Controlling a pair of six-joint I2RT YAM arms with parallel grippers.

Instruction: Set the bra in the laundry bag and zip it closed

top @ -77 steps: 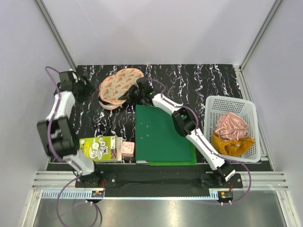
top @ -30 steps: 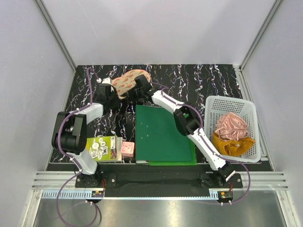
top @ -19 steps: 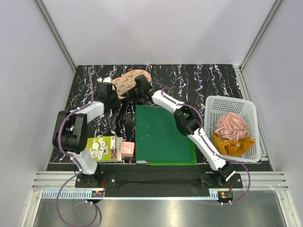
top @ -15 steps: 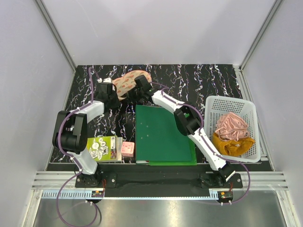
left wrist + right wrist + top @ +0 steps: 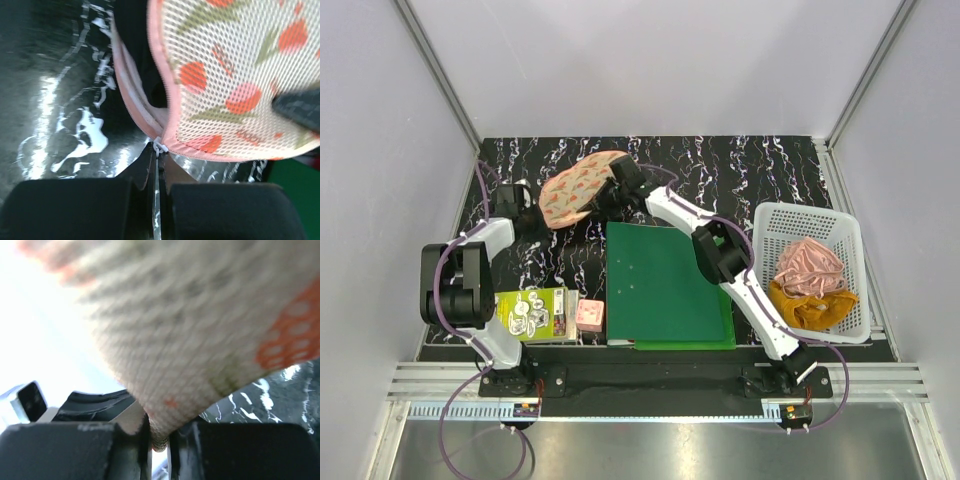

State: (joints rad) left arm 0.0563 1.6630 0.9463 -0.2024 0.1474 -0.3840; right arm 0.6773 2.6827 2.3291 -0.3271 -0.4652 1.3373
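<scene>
The left gripper [image 5: 157, 189] is clamped tight on the small silver zip pull [image 5: 158, 147], seen at the bottom centre of the left wrist view, where the laundry bag's [image 5: 235, 75] pink piping comes to a corner. Above the pull the zip is undone, and a gap runs up the frame between the printed mesh lid and the pale pink lower shell; black fabric, apparently the bra [image 5: 137, 35], shows inside it.

The right gripper [image 5: 159, 434] is narrowed onto a fold of the bag's mesh edge [image 5: 200, 340], which fills most of the blurred right wrist view.

From overhead, the laundry bag [image 5: 578, 188] sits at upper centre-left on the black marbled table [image 5: 770, 170], tilted up between the two arms, with the left gripper [image 5: 527, 207] at its left end and the right gripper [image 5: 612, 192] at its right. A green board [image 5: 665, 285] lies just below. A white basket [image 5: 770, 215] at right holds a pink cloth [image 5: 808, 268] and a mustard cloth [image 5: 810, 308]. A printed booklet [image 5: 530, 313] and a small pink block [image 5: 589, 315] sit at lower left.
</scene>
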